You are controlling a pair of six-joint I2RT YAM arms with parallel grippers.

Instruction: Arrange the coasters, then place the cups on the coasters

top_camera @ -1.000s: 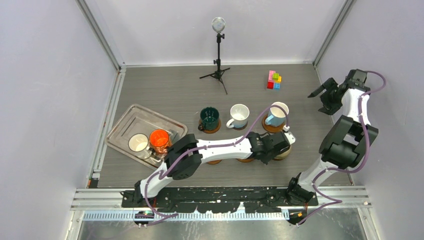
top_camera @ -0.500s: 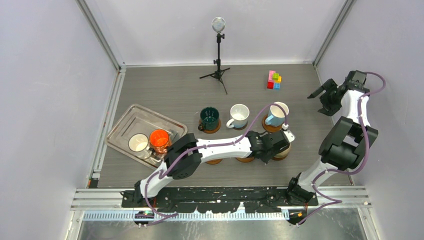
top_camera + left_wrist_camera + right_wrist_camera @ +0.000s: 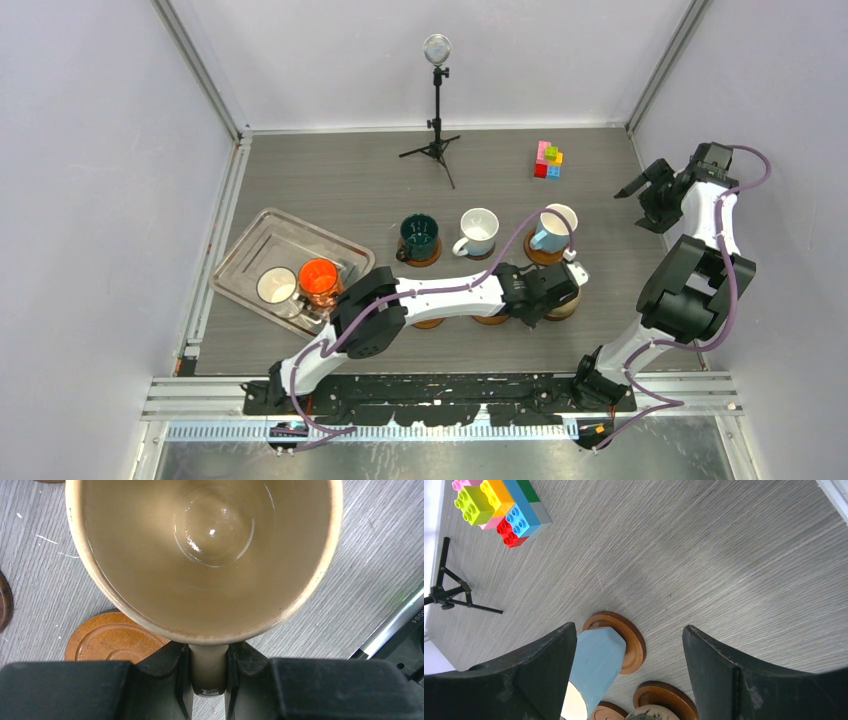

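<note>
My left gripper point(image 3: 209, 680) is shut on the handle of the beige cup point(image 3: 205, 555), which fills the left wrist view. Part of a brown coaster point(image 3: 112, 637) shows below the cup's lower left edge. From above, the beige cup point(image 3: 565, 298) is over the right-hand coaster point(image 3: 560, 314) of the near row; whether it rests on it I cannot tell. The back row holds a dark green cup point(image 3: 418, 236), a white cup point(image 3: 478, 231) and a light blue cup point(image 3: 553, 228), each on a coaster. My right gripper point(image 3: 640, 185) hangs open and empty, far right.
A silver tray point(image 3: 262, 232) at the left holds an orange cup point(image 3: 319, 280) and a white dark-rimmed cup point(image 3: 277, 287). Two bare coasters point(image 3: 490, 319) lie under my left arm. A small tripod point(image 3: 436, 100) and coloured blocks point(image 3: 547, 160) stand at the back.
My left gripper has edged slightly downward with the beige cup in it. The right arm has hardly moved.
</note>
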